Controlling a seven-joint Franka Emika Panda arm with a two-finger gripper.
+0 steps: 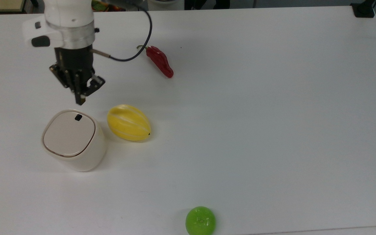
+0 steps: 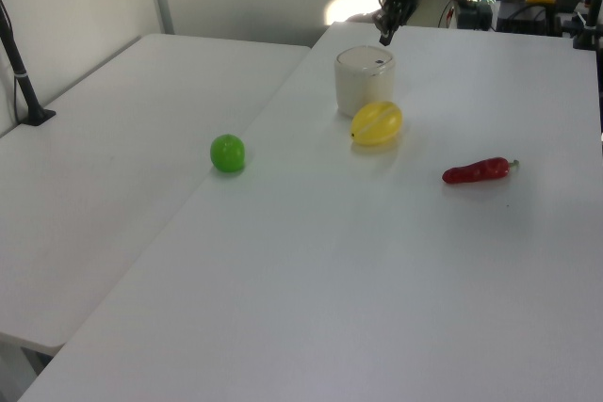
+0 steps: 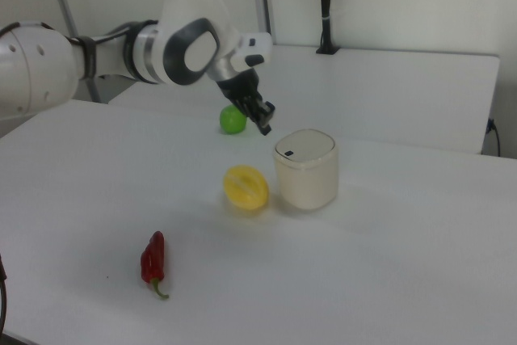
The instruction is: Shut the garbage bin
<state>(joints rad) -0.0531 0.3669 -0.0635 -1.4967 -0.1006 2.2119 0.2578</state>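
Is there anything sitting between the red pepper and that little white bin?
Yes, the yellow melon. In the right view it sits right beside the garbage bin, on the side facing the red pepper; bare table fills the remaining stretch.

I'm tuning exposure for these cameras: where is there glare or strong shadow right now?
Left view: a blown-out bright patch on the wall behind the gripper. Top view: even light, with soft shadows beside the bin and melon. Right view: faint shadow under the pepper, no glare.
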